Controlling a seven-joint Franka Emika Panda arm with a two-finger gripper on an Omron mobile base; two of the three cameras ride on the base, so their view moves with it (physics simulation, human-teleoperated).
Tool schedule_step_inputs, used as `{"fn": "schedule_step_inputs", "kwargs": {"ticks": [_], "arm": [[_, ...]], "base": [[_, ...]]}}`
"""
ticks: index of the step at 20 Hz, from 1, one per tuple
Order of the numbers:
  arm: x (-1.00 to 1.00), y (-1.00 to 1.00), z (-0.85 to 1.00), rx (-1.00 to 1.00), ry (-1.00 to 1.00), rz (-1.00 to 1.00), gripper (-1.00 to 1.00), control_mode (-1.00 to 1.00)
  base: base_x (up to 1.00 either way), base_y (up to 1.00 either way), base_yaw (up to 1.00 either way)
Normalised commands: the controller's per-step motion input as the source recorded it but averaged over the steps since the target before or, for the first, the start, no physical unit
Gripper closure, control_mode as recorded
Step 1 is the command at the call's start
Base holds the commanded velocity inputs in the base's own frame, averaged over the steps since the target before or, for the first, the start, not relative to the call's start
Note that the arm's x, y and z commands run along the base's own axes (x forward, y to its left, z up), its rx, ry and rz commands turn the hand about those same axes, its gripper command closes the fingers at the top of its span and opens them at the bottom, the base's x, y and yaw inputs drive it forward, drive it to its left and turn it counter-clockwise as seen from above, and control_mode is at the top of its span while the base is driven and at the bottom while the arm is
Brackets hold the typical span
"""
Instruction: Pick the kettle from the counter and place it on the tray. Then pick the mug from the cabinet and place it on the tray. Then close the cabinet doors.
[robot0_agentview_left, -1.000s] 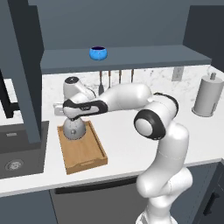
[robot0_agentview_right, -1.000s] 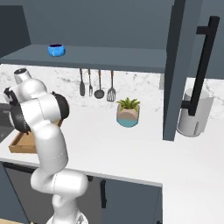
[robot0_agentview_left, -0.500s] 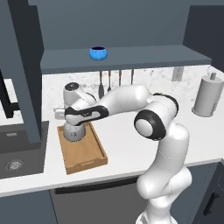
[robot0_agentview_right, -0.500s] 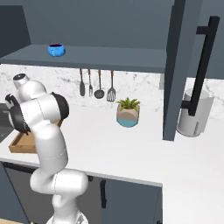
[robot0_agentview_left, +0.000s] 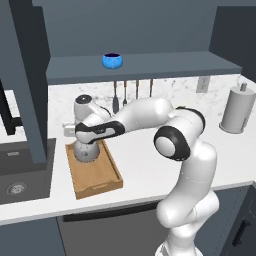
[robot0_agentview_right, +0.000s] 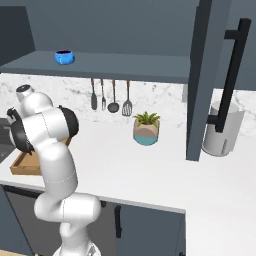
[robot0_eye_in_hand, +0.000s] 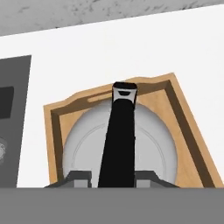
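Note:
The grey kettle (robot0_agentview_left: 85, 151) sits inside the wooden tray (robot0_agentview_left: 98, 176) on the white counter (robot0_agentview_left: 145, 159). My gripper (robot0_agentview_left: 85, 142) comes down on it from above. In the hand view the gripper (robot0_eye_in_hand: 114, 177) is shut on the kettle's black arched handle (robot0_eye_in_hand: 117, 140), with the grey dome (robot0_eye_in_hand: 153, 148) and the tray rim (robot0_eye_in_hand: 189, 131) below. The blue mug (robot0_agentview_left: 112, 61) stands on the cabinet shelf (robot0_agentview_left: 165, 65), also the mug (robot0_agentview_right: 64, 57). Both cabinet doors stand open: one door (robot0_agentview_left: 29, 75) on the left, the other door (robot0_agentview_right: 205, 75) on the right.
A dark sink (robot0_agentview_left: 20, 170) lies left of the tray. Utensils (robot0_agentview_right: 110, 97) hang on the back wall. A teal-and-beige plant pot (robot0_agentview_right: 146, 129) and a paper towel holder (robot0_agentview_left: 235, 107) stand further right on the counter.
The hand has come down onto the kettle, which still rests in the tray. The mug and the doors have not moved.

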Motion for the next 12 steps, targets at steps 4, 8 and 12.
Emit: {"fn": "schedule_step_inputs", "kwargs": {"ticks": [4, 8, 12], "arm": [[0.00, -0.10, -0.19, 0.02, 0.03, 0.00, -1.00, -1.00], [-0.16, -0.04, -0.13, 0.07, 0.01, 0.00, -1.00, -1.00], [-0.33, -0.05, -0.04, 0.10, 0.00, -0.10, -1.00, -1.00]], "base": [[0.00, 0.00, 0.00], [0.00, 0.00, 0.00], [0.00, 0.00, 0.00]]}}
